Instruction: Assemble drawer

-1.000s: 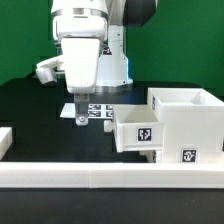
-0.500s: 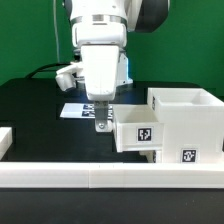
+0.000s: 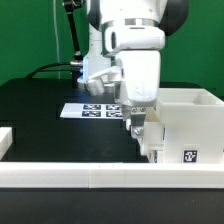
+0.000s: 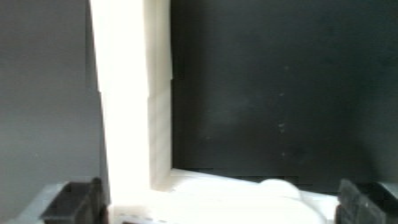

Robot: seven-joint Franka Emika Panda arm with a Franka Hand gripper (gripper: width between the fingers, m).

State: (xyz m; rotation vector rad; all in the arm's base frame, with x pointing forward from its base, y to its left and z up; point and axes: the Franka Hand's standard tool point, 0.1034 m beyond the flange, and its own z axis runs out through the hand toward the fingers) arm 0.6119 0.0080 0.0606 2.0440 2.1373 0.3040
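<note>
While a second earlier it had hung over the marker board (image 3: 92,109), the gripper (image 3: 138,124) had swung toward the exterior view's right and come down in front of the drawer (image 3: 187,125). Its fingers (image 4: 77,202) stood apart, gripping nothing, straddling the white knob of that unit. This looked like pushing the drawer shut.

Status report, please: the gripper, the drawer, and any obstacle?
Gripper low at the drawer, fingers apart either side of its white knob, holding nothing. Marker board lies behind. Border rail in front, nothing blocking.
</note>
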